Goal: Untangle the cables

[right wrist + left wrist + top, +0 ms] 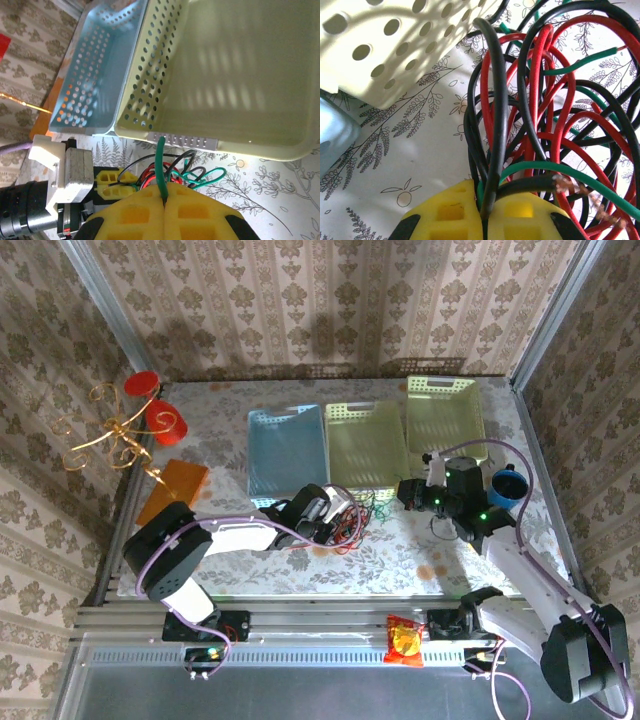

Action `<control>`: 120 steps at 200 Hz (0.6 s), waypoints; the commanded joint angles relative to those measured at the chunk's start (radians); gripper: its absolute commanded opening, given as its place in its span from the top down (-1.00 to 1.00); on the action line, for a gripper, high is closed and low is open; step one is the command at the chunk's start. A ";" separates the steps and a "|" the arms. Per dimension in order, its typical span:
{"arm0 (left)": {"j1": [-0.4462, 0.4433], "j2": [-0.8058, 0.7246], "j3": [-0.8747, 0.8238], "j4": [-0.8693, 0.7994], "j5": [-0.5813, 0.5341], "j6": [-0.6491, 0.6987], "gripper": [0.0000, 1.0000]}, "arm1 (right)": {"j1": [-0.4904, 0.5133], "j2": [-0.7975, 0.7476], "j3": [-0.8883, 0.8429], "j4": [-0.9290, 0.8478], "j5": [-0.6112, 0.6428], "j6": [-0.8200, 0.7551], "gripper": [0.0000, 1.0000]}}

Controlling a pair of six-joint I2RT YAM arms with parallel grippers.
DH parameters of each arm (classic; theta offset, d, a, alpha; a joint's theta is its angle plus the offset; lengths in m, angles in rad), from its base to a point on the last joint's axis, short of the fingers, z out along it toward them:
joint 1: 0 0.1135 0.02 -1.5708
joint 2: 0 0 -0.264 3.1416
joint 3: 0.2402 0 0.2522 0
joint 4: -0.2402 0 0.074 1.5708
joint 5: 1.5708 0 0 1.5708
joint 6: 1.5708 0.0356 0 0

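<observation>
The cables (357, 521) lie in a tangled heap of red, black and green wires on the table, just in front of the baskets. My left gripper (340, 510) is at the heap's left side. In the left wrist view its yellow fingers (520, 215) are shut on a black cable (498, 115), with a green one (560, 170) wedged beside it. My right gripper (405, 495) is at the heap's right side. In the right wrist view my right gripper (164, 202) is shut on a green cable (160, 160) that sticks up from between its fingers. Beyond it are the heap (190, 172) and the left gripper (115, 182).
A blue basket (285, 450) and two pale yellow-green baskets (367, 445) (445, 415) stand behind the heap. A blue mug (508, 487) sits at the right. Red cups on a gold stand (150, 410) and an orange block (172, 490) are at the left. A snack packet (404, 640) lies on the front rail.
</observation>
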 commanded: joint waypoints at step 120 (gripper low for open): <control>-0.007 -0.002 -0.049 -0.048 -0.061 -0.033 1.00 | -0.257 -0.234 -0.089 -0.200 0.381 0.162 1.00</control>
